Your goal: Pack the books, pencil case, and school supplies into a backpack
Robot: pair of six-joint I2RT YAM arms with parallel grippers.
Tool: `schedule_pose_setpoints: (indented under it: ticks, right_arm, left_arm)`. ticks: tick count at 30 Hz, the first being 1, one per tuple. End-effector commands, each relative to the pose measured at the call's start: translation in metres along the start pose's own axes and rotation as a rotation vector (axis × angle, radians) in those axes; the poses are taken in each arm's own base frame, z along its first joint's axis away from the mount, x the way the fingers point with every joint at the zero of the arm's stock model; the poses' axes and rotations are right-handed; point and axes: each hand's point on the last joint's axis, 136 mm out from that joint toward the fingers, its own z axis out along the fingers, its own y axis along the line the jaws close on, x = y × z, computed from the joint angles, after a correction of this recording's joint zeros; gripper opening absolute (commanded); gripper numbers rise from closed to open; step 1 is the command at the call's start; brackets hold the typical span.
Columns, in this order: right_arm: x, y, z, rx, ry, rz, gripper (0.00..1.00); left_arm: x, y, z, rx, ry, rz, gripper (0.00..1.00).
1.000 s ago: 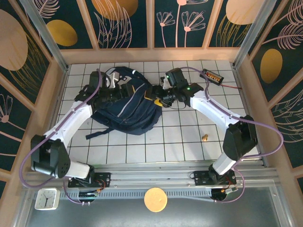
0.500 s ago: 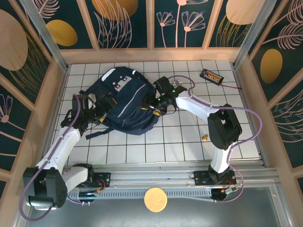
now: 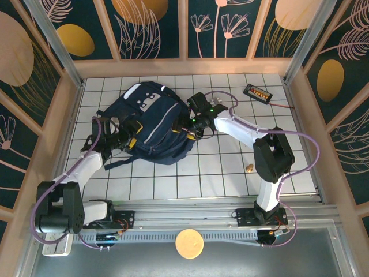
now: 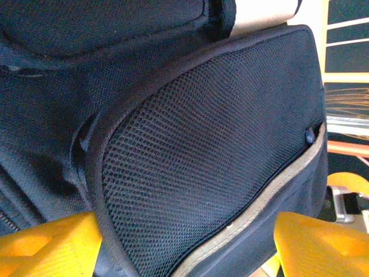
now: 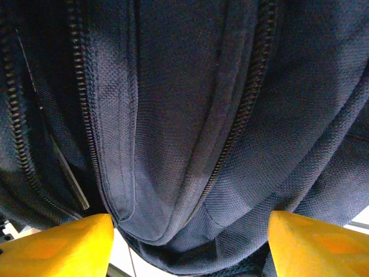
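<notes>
Right now, nearest my bases: a small brass-coloured bit (image 3: 249,168) sits alone on the white tiled table (image 3: 219,173), lower right of the top view. Further in, my left gripper (image 3: 130,141) is against the left edge of the backpack (image 3: 155,124), left of centre. On its wrist cam the yellow fingers (image 4: 49,242) stand wide apart in the bottom corners, and the mesh side pocket (image 4: 202,161) spans the gap between them; can't tell if I'm clamping it or just touching. My right gripper (image 3: 185,128) is on the bag's right edge, centre frame. Same story there: fingers wide apart, navy fabric with zip lines (image 5: 242,104) bulging down between them, grip unclear. The backpack lies flat, upper centre-left of the table, front pockets up. Farthest, upper right: a black tray with orange pieces (image 3: 257,92).
</notes>
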Motion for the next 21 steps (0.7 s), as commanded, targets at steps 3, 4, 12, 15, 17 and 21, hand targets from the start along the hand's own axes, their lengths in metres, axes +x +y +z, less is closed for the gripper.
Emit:
schedule_pose_setpoints:
  ticks: [3,4,12,15,17,21]
  right_arm:
    - [-0.003,0.007,-0.016,0.000,-0.033,0.000,0.71]
    - [-0.004,0.008,-0.016,0.000,-0.033,0.000,0.71]
    - [-0.008,0.011,-0.018,0.003,-0.042,-0.002,0.71]
    - [-0.009,0.012,-0.019,0.005,-0.047,-0.003,0.71]
    - [-0.009,0.012,-0.020,0.009,-0.050,-0.008,0.71]
    - [-0.008,0.010,-0.023,0.026,-0.056,-0.026,0.71]
  left_arm:
    - [-0.002,0.000,0.005,0.036,0.009,-0.035,0.77]
    - [-0.001,0.004,0.006,0.018,0.014,-0.040,0.77]
    - [-0.005,0.026,0.011,-0.119,0.021,-0.024,0.81]
    - [-0.009,0.027,0.015,-0.130,0.011,-0.030,0.76]
    - [-0.014,0.024,0.018,-0.123,0.004,-0.031,0.72]
    - [-0.021,0.022,0.025,-0.123,0.003,-0.035,0.64]
